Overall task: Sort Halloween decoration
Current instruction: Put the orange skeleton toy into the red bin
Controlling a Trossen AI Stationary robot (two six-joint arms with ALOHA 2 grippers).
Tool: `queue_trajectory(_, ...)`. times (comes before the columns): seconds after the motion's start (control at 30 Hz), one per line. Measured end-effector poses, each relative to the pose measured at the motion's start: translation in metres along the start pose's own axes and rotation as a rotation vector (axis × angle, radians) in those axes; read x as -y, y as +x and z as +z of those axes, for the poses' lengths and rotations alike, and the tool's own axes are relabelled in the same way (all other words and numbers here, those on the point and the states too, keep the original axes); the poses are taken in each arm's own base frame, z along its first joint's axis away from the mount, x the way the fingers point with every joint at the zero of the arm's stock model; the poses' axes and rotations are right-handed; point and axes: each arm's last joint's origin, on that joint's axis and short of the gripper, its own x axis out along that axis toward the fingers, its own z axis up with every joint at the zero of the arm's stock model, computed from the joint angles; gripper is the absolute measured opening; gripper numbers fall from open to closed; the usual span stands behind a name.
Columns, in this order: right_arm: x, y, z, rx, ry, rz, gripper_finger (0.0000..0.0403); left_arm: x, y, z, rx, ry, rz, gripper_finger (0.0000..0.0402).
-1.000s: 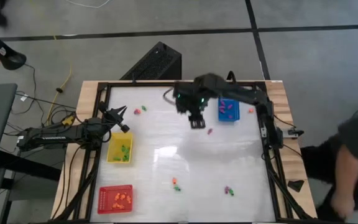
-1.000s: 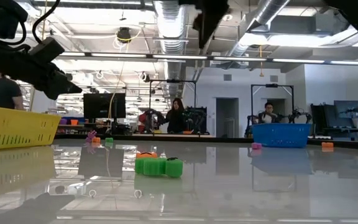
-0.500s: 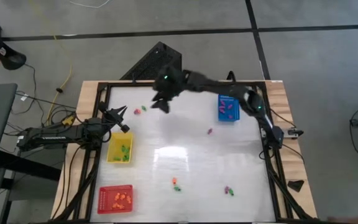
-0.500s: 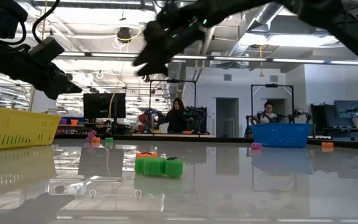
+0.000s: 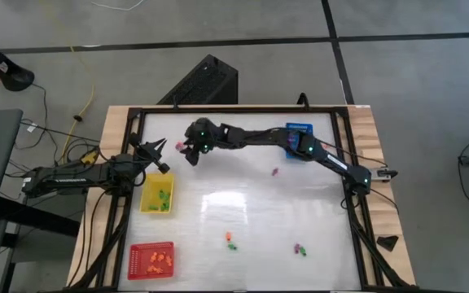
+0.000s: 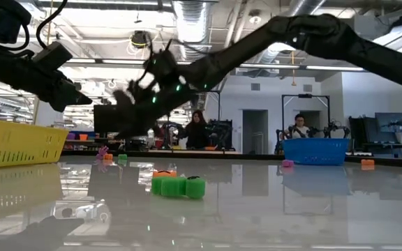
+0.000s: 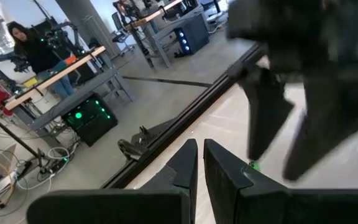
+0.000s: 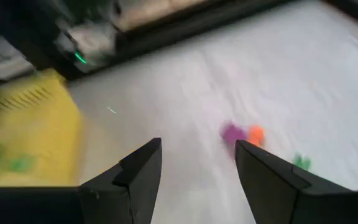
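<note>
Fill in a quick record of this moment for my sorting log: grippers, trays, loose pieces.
left gripper: shut, empty, above the yellow tray
right gripper: open, empty, over the table's far left, near a purple, orange and green cluster
trays: yellow holds green pieces, red tray orange, blue tray mostly hidden by the arm
loose pieces: several on the table
</note>
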Motion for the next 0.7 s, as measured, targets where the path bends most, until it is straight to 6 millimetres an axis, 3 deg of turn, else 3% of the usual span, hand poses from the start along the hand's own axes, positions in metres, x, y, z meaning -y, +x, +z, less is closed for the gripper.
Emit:
queue_trajectory(0.17, 0.001, 0.014, -0.018, -0.002, -0.062, -0.033, 0.0232, 0.0, 0.0, 0.0, 0.0, 0.0, 0.001, 0.0018)
queue_trajectory(0.4, 0.006, 0.017, -0.014, 0.099, -0.211, -0.115, 0.0232, 0.0, 0.0, 0.0, 0.0, 0.0, 0.001, 0.0018)
queue_trajectory(0.7, 0.014, 0.028, -0.02, 0.145, -0.219, -0.131, 0.0231, 0.0, 0.0, 0.0, 0.0, 0.0, -0.001, 0.0018)
